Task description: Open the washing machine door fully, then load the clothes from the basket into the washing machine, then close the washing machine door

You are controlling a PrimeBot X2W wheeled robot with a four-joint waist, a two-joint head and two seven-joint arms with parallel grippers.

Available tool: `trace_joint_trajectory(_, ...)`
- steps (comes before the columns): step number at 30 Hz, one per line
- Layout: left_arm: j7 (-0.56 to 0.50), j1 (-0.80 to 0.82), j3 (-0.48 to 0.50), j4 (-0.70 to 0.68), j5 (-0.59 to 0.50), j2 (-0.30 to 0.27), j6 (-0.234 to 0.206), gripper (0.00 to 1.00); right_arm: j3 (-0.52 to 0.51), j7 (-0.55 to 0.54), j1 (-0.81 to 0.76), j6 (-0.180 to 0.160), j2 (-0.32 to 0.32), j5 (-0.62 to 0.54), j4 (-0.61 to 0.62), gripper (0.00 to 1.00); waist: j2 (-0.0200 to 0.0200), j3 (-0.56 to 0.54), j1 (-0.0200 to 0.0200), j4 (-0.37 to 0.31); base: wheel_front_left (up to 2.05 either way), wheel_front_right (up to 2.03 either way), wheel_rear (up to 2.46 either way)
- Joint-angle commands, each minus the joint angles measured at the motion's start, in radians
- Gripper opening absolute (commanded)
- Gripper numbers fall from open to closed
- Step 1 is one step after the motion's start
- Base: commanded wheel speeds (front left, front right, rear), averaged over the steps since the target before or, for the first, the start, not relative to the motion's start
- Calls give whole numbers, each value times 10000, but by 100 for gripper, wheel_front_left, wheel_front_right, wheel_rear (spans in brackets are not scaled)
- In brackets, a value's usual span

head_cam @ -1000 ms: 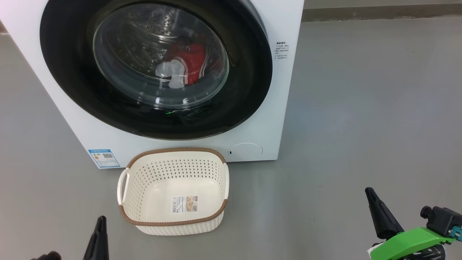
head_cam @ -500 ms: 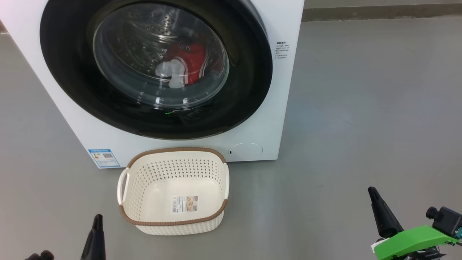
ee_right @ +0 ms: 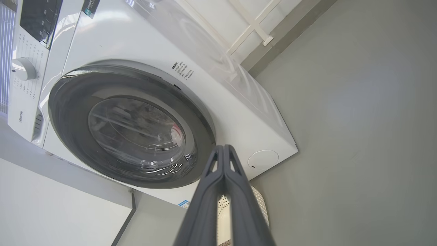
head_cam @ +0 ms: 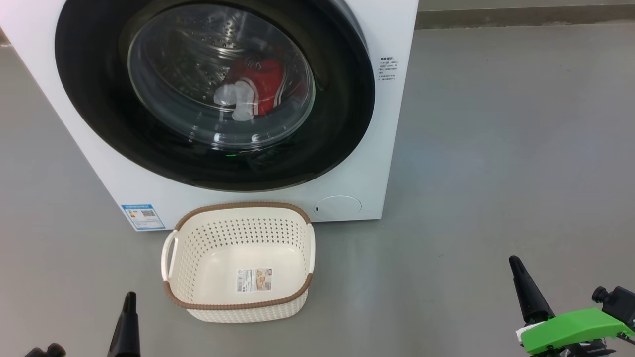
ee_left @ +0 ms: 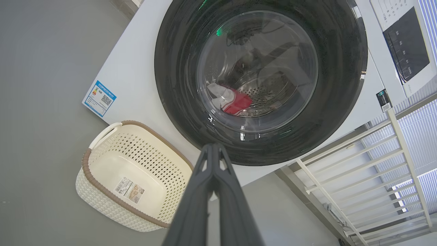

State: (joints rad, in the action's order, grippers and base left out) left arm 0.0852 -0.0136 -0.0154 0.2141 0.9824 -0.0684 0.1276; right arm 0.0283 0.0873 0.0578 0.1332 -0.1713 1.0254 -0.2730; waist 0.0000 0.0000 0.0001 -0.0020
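1. The washing machine (head_cam: 382, 148) stands big and white on the grey floor (head_cam: 496, 148); its round washing machine door (head_cam: 94, 114) is shut flat against the front, glossy black around a bulging glass bowl (head_cam: 168, 104).
2. Through that glass the clothes (head_cam: 268, 84) lie inside the perforated steel drum (head_cam: 198, 44), toward its right side as seen from the head; bright red fabric with a pale white patch beside it; any print on it is too blurred by the glass to read.
3. The basket (head_cam: 238, 233) sits upright on the floor just in front of the machine, below the door; whether it touches the white front I cannot tell; inside it is bare cream plastic, with a sticker (head_cam: 254, 280) lying flat on the bottom.
4. A blue label (head_cam: 143, 217) marks the machine's lower left corner, just beside the basket's far left corner; a small round flap (head_cam: 337, 207) sits at the lower right.
5. The left gripper (head_cam: 130, 298) hangs low, left of the basket and apart from it; its jaws are pressed together on themselves.
6. The right gripper (head_cam: 515, 263) hangs over open floor, well apart from the basket on its right; its jaws are likewise together, gripping no object; a green part (head_cam: 570, 329) sits behind its fingers.
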Motion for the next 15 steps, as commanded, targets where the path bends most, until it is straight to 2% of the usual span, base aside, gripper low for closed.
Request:
trace_joint_trajectory(1, -104, 473, 269, -173, 344, -106, 15, 0, -32, -123, 343, -11, -19, 386, 262, 0, 0, 1, -1, 1, 0, 0, 0)
trace_joint_trajectory(15, -479, 626, 461, -72, 1597, -63, 18, 0, -310, -507, 375, -14, 228, 1532, 267, 0, 0, 7, -1, 5, 0, 0, 0)
